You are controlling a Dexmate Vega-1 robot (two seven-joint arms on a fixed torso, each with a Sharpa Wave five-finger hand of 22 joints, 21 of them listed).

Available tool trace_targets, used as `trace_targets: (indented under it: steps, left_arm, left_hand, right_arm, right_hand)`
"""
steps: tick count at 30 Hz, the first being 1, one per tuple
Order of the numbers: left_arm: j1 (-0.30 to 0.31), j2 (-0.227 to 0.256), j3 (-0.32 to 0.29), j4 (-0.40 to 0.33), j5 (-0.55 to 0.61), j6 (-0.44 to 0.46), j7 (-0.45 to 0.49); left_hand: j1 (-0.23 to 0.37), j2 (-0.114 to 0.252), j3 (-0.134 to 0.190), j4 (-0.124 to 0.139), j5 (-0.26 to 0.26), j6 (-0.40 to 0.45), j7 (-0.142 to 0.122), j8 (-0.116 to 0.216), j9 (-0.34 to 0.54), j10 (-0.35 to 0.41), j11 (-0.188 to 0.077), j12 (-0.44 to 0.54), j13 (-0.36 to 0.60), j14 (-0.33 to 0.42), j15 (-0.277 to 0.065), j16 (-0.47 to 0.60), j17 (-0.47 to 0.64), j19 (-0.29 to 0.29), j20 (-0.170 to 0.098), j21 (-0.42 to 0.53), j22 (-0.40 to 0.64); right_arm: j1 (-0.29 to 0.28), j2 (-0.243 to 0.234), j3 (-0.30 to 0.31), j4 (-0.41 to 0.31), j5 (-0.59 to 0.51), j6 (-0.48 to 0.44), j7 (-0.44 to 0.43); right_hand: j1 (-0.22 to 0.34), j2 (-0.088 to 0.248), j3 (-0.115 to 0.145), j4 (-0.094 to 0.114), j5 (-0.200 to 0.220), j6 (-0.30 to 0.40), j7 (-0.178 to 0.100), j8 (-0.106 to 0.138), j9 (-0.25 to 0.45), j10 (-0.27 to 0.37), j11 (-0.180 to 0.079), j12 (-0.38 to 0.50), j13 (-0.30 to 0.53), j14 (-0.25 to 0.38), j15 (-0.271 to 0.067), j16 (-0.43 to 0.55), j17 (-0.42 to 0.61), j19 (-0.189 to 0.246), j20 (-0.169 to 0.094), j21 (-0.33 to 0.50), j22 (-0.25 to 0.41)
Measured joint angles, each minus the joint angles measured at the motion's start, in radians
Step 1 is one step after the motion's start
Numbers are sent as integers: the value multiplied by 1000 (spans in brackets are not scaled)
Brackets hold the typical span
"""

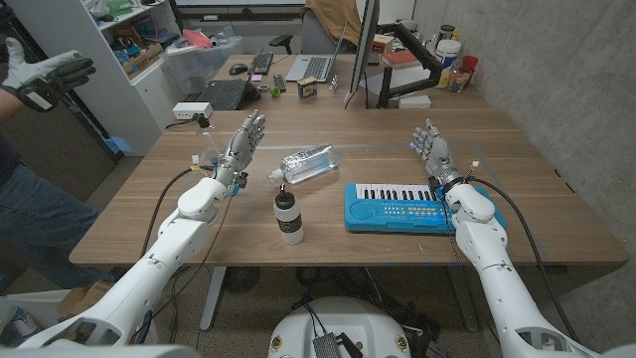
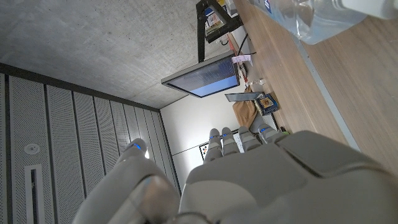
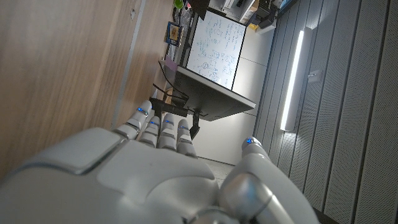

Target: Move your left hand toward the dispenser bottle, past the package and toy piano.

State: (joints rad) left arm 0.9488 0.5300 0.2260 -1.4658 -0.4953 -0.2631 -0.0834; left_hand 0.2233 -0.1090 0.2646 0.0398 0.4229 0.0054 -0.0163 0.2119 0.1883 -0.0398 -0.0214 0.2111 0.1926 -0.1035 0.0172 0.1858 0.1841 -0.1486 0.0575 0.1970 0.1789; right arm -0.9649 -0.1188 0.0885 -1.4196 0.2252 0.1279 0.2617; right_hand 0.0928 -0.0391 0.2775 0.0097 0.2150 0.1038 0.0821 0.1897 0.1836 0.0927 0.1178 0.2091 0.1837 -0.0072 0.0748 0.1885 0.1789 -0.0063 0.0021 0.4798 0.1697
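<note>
A white dispenser bottle (image 1: 288, 213) with a black pump top stands upright near the table's front middle. Behind it lies a clear shiny package (image 1: 308, 163) on its side, its end also seen as the clear package (image 2: 323, 15) in the left wrist view. A blue toy piano (image 1: 396, 207) lies to the right of the bottle. My left hand (image 1: 241, 142) is raised over the table's left part, left of the package, fingers apart and holding nothing. My right hand (image 1: 433, 151) stands behind the piano's right end, fingers spread, nothing in it.
At the table's far edge stand a laptop (image 1: 227, 94), a keyboard (image 1: 261, 63), a monitor (image 1: 364, 50) and a black arm mount (image 1: 417, 60). A white box (image 1: 191, 111) sits at the far left. A person's gloved hand (image 1: 45, 78) shows at the left edge.
</note>
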Motion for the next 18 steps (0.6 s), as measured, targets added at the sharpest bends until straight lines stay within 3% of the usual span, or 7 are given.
trace_targets:
  steps: [18]
  left_arm:
    - [8,22,-22,-20,15,-1,18]
  left_hand:
    - [8,0,-4,-4,0,5,-5,0,0,0,0,0,1,0,0,0,0,0,0,0,0]
  right_arm:
    - [3,2,1,8,-4,2,0]
  right_hand:
    - [0,0,-4,-4,0,0,0,0,0,0,0,0,0,6,6,0,0,0,0,-10,0]
